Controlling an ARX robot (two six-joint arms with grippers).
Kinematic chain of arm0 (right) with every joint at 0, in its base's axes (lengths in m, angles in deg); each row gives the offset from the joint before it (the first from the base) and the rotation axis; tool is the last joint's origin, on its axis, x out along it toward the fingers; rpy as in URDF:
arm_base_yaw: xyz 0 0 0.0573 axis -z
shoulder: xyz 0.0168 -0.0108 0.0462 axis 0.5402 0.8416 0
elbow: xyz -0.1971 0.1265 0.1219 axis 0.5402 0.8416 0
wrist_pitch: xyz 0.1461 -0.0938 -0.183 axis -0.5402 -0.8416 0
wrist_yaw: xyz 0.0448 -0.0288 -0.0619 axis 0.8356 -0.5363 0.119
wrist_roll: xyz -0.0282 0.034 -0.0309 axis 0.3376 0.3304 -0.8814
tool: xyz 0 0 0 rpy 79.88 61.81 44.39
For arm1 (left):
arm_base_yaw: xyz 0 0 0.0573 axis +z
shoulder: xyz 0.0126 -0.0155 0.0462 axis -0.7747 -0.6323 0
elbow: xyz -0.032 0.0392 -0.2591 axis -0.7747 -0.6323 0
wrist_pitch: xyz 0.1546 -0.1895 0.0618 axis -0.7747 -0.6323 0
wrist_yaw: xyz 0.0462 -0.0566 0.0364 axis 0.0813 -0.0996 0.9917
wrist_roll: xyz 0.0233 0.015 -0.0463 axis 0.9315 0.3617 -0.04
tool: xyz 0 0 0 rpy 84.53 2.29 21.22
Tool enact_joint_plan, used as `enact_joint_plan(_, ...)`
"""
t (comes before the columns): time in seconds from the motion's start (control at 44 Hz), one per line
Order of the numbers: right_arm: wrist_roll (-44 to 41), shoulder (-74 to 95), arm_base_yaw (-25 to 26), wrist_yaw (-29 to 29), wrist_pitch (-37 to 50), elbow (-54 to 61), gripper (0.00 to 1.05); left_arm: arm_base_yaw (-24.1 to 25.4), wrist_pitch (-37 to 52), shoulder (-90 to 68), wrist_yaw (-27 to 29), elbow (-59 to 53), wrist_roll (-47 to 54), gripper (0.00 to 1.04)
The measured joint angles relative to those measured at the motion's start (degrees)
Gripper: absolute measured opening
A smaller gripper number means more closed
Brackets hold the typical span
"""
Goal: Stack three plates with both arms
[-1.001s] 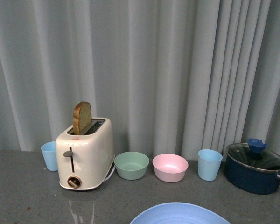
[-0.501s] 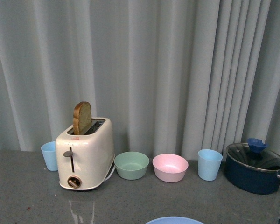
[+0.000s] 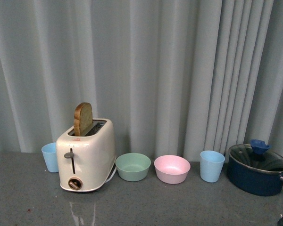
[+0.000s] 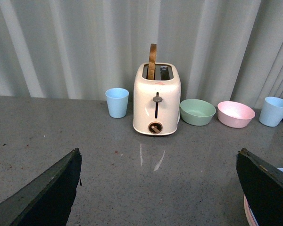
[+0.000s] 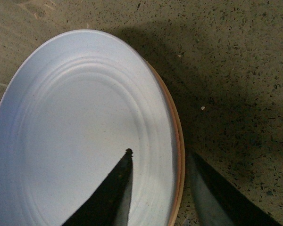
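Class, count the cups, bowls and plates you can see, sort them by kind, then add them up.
Cups: 2
Bowls: 2
Plates: 3, stacked
Total: 7

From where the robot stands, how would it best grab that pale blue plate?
By the rim. The blue plate is wide and flat, so only its thin edge fits between fingers. It lies on a pink plate, so one finger goes over the top and one outside the edge, coming from the side. The right gripper already straddles that rim this way, it seems.
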Motion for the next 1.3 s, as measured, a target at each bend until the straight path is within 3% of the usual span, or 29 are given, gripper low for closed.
enact_joint_plan(0.319, 0.26, -7.72, 1.97, 1.14, -3.28, 1.18, 0.99, 0.00, 0.00, 0.00, 0.00, 0.00, 0.00, 0.98)
enact_joint_plan(0.569, -0.11, -23.39, 10.27, 2.23, -10.56, 6.38, 0.97, 0.00, 0.00, 0.00, 0.00, 0.00, 0.00, 0.98)
enact_joint_plan(0.705, -3.93, -37.62, 17.64, -6.47, -18.64, 7.39, 0.97, 0.00, 0.00, 0.00, 0.00, 0.00, 0.00, 0.98)
enact_joint_plan(0.887, -9.79, -57.20, 19.15, -16.02, -26.82, 7.45, 0.97, 0.00, 0.00, 0.00, 0.00, 0.00, 0.00, 0.98)
enact_joint_plan(0.91, -10.80, -60.19, 18.67, -17.09, -27.54, 7.50, 0.97, 0.00, 0.00, 0.00, 0.00, 0.00, 0.00, 0.98)
enact_joint_plan(0.978, -12.17, -68.32, 16.46, -14.51, -18.23, 10.73, 0.84, 0.00, 0.00, 0.00, 0.02, 0.00, 0.00, 0.98)
enact_joint_plan(1.092, -13.25, -83.84, 4.09, -25.27, -29.33, 9.05, 0.57, 0.00, 0.00, 0.00, 0.00, 0.00, 0.00, 0.98)
enact_joint_plan(1.138, -13.49, -87.49, 2.29, -25.33, -33.48, 8.02, 0.48, 0.00, 0.00, 0.00, 0.02, 0.00, 0.00, 0.98)
enact_joint_plan(1.297, -13.57, -91.89, 1.81, -26.38, -33.38, 10.71, 0.24, 0.00, 0.00, 0.00, 0.00, 0.00, 0.00, 0.98)
